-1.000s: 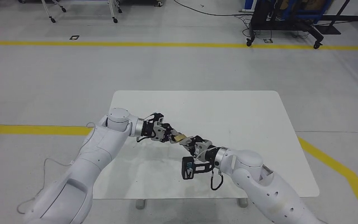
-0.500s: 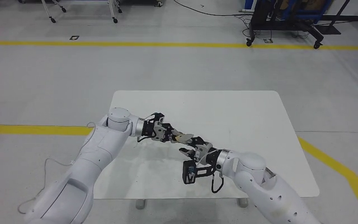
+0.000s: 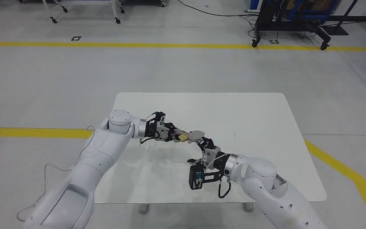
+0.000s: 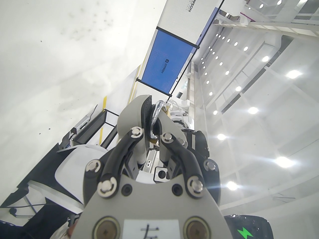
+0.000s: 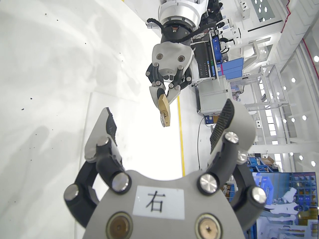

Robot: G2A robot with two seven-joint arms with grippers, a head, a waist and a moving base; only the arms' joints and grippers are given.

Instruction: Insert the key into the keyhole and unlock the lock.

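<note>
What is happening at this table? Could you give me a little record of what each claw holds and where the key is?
Left claw: shut on a brass padlock, holding it by its shackle end above the table
Key: silver, appears to stick out of the padlock's free end
Right claw: open and empty, facing the padlock, not touching it
Lock state: cannot tell whether it is unlocked

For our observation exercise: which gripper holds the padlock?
The left gripper, shut on the padlock by its shackle; the right gripper is open and empty.
</note>
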